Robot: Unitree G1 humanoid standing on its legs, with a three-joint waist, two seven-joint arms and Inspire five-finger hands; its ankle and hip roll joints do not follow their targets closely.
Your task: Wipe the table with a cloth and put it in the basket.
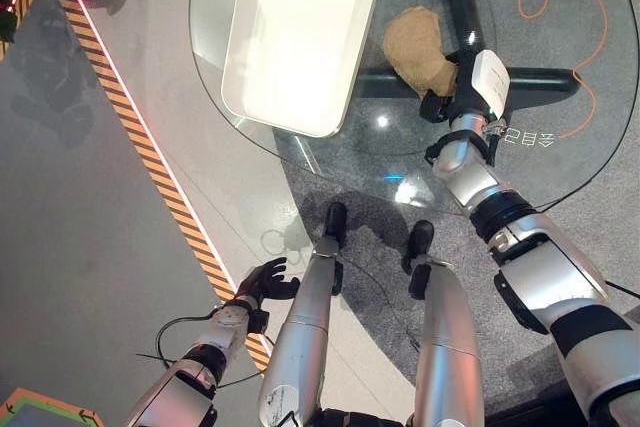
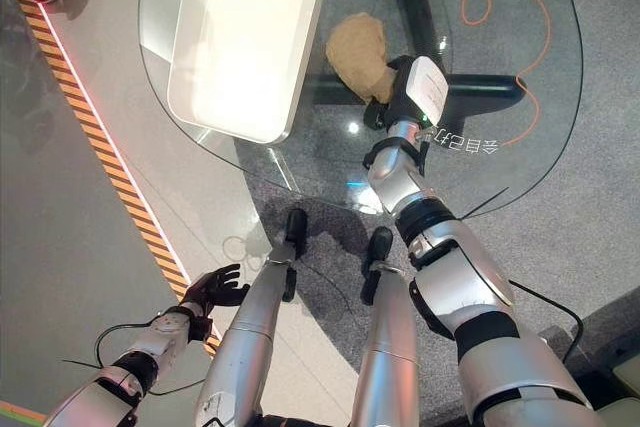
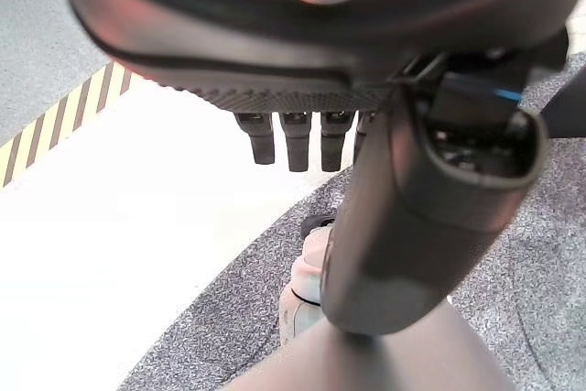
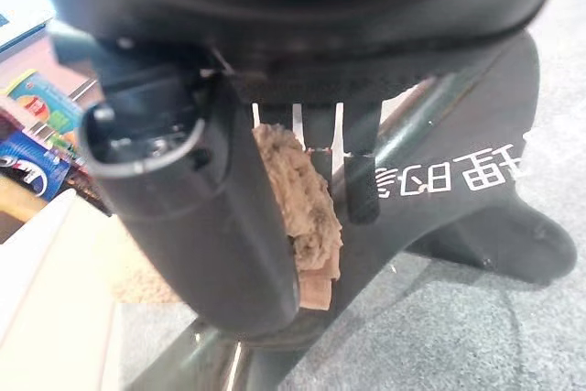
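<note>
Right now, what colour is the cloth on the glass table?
The cloth is tan brown, clearest in the left eye view, under the right hand.

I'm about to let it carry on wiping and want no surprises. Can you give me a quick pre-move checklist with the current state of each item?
1. Cloth in hand: ok. The right hand has its fingers and thumb closed on the brown cloth.
2. Cloth on the glass table: ok, it lies on the surface.
3. White basket on the table beside the cloth: ok.
4. Path from cloth to basket: ok, nothing lies between.
5. Left hand out of the way: ok, low beside the table, fingers relaxed.
6. Grip firmness: cannot tell.
</note>
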